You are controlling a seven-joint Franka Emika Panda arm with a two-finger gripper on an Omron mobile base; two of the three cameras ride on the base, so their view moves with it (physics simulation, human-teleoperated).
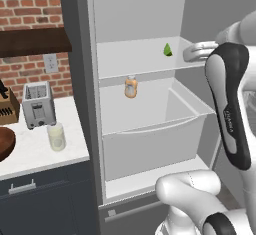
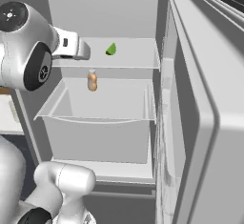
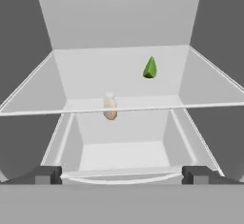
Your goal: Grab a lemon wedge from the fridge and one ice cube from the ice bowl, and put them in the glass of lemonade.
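The gripper (image 3: 122,174) is facing into the open fridge (image 1: 82,104), jaws spread wide, holding nothing. The lemon wedge (image 3: 150,68) is sitting on the upper shelf (image 3: 86,89), tip pointing up. The shelf edge is partly hiding the bottle (image 3: 110,107) behind it.

In the open fridge (image 1: 140,14) the lemon wedge (image 1: 168,50) sits on the upper shelf (image 1: 125,59), the bottle (image 1: 131,87) below it and further left over the drawer (image 1: 150,149), while left of the fridge the glass (image 1: 56,136) stands on the counter (image 1: 30,154) before the toaster (image 1: 38,105).
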